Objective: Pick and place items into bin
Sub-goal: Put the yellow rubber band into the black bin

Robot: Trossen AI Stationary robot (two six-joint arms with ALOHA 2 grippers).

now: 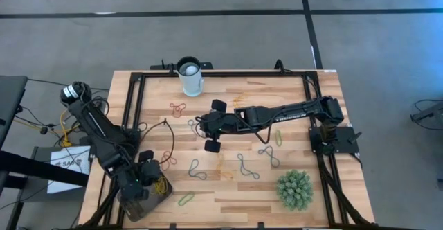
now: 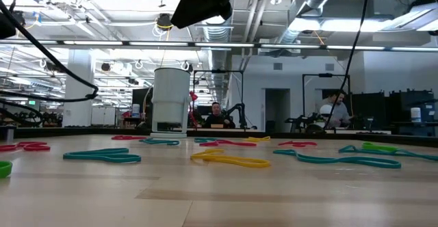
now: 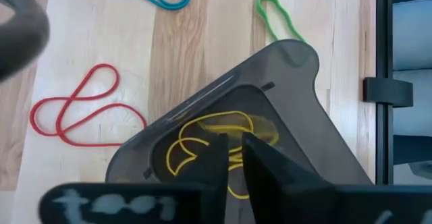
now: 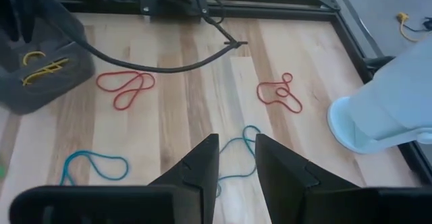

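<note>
Progress: we find yellow bands [image 3: 214,131] already in the bin [image 3: 297,75] at the table's front-left corner. Left gripper [image 3: 233,158] hangs over it, fingers nearly together, holding nothing. Right gripper [image 4: 236,158], fingers slightly apart, hovers mid-table over a teal band [image 4: 237,148] (many bands remain).

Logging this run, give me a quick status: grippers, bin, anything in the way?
Left gripper over the bin, fingers close together. Right gripper open, above a teal band mid-table. Yellow bands already binned. Black cable lies nearby.
</note>
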